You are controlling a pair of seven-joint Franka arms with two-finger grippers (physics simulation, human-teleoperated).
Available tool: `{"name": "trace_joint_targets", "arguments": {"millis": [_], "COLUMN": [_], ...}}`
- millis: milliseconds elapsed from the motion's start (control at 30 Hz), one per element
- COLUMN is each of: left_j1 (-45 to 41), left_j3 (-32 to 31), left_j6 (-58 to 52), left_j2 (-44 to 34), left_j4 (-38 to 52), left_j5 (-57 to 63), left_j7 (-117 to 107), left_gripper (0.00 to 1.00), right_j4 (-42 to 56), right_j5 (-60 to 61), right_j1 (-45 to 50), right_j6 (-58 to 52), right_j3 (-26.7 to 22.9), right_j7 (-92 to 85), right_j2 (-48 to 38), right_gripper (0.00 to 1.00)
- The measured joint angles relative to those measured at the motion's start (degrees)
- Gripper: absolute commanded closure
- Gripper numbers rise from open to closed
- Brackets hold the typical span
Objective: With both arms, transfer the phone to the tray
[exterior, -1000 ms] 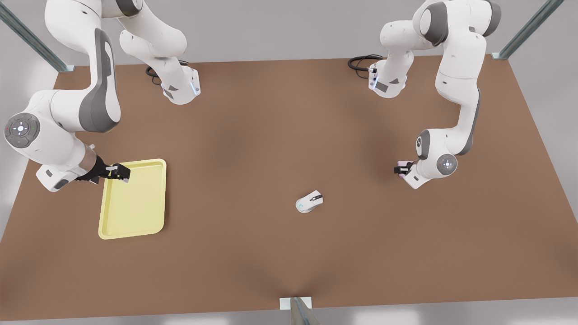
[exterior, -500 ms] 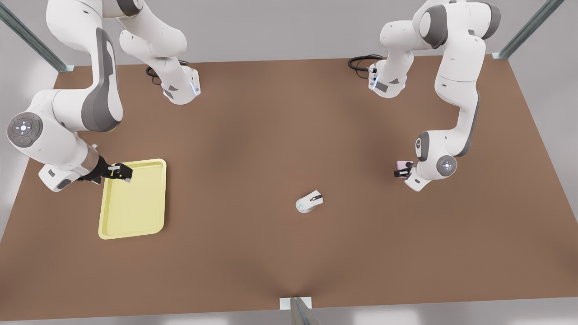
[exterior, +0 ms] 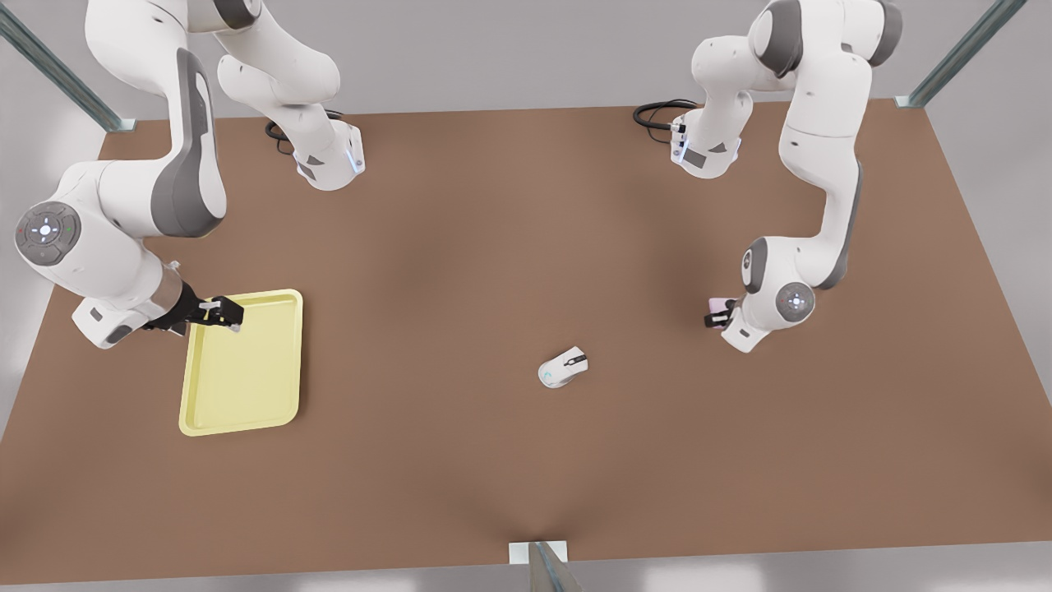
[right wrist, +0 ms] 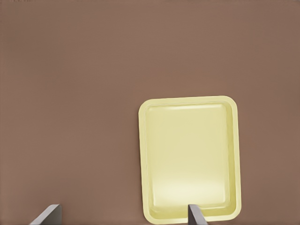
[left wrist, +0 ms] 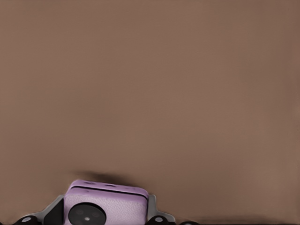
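Carrying the phone [exterior: 718, 307] clamped between its fingers, the left pincer [exterior: 713, 317] is hanging above the bench [exterior: 509, 247] at the front view's right; the left wrist view confirms the pale pink body with a black round circle seated between the jaws, and its shadow falling apart from it on the wood suggests it is riding clear of the surface.

The right pincer [exterior: 220, 313] is waiting at the front view's left, hovering over the far-left corner of the pale yellow tray [exterior: 246, 411] with its fingers spread and nothing between them.

Progress, as judged: the pick-up is done; the crossing and the placing are outstanding. The tray is lying empty, well apart from the phone, so a hand-over somewhere near mid-bench is probably what remains.

Clearance: the stretch of bench between the two arms is offering open room, broken by one white computer mouse [exterior: 563, 367] lying between phone and tray, nearer the bench's near edge. The tray is sitting near the left edge, with a modest margin of bare wood beside it.
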Motion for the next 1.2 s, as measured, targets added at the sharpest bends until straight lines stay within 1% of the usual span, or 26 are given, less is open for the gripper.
{"name": "trace_joint_targets", "arguments": {"millis": [133, 267, 367, 500, 567, 667, 833, 900, 1000, 1067, 1133, 1167, 1200], "left_j1": [-3.6, -4.0, -5.0, -8.1, -10.0, -17.8, -30.8, -34.2, -36.3, -36.9, -38.0, -38.4, -38.6], "left_j3": [-1.2, -2.2, -2.2, -2.4, -3.5, -4.1, -4.2, -4.2, -4.3, -5.0, -5.2, -5.3, -5.3], "left_j6": [-3.0, -5.3, -7.2, -13.4, -16.7, -21.7, -27.6, -28.7, -29.7, -29.4, -28.1, -27.3, -26.7], "left_j2": [-0.1, 0.1, 1.1, 4.4, 6.1, 11.1, 19.2, 22.4, 27.8, 30.2, 31.7, 32.3, 32.7], "left_j4": [2.8, 3.6, 6.0, 15.4, 20.4, 31.2, 45.2, 51.0, 59.6, 62.6, 63.3, 63.5, 63.5], "left_j5": [-0.3, -0.5, -0.6, -0.6, -0.9, -2.8, -8.4, -10.5, -12.5, -13.4, -14.3, -14.5, -14.7], "left_j7": [-2.7, -5.2, -6.9, -9.5, -11.2, -14.8, -22.2, -25.4, -29.6, -32.0, -34.2, -35.2, -36.1], "left_gripper": [0.19, 0.19, 0.19, 0.19, 0.19, 0.19, 0.19, 0.19, 0.19, 0.19, 0.18, 0.16, 0.12], "right_j4": [0.1, 0.1, 0.0, 0.0, 0.0, 0.1, 0.3, 0.3, 0.3, 0.3, 0.3, 0.3, 0.3], "right_j5": [0.0, 0.0, 0.0, 0.0, 0.0, 0.0, 0.0, 0.0, 0.0, 0.0, 0.0, 0.0, 0.0], "right_j1": [0.0, 0.0, -0.1, -0.2, -0.2, -0.1, 0.0, 0.0, 0.0, 0.0, 0.0, 0.0, 0.0], "right_j6": [0.0, 0.4, 0.6, 0.6, 0.6, 0.5, 0.5, 0.6, 0.6, 0.7, 0.7, 0.7, 0.7], "right_j3": [0.0, 0.0, 0.0, -0.1, -0.1, -0.1, -0.1, 0.0, 0.0, 0.0, 0.0, 0.0, 0.0], "right_j7": [0.0, 0.1, 0.1, 0.1, 0.1, 0.1, 0.1, 0.1, 0.1, 0.1, 0.1, 0.1, 0.1], "right_j2": [0.0, 0.2, 0.4, 0.5, 0.5, 0.5, 0.5, 0.5, 0.5, 0.5, 0.5, 0.5, 0.5], "right_gripper": [0.0, 0.0, 0.0, 0.0, 0.0, 0.0, 0.0, 0.0, 0.0, 0.0, 0.0, 0.0, 0.0]}}
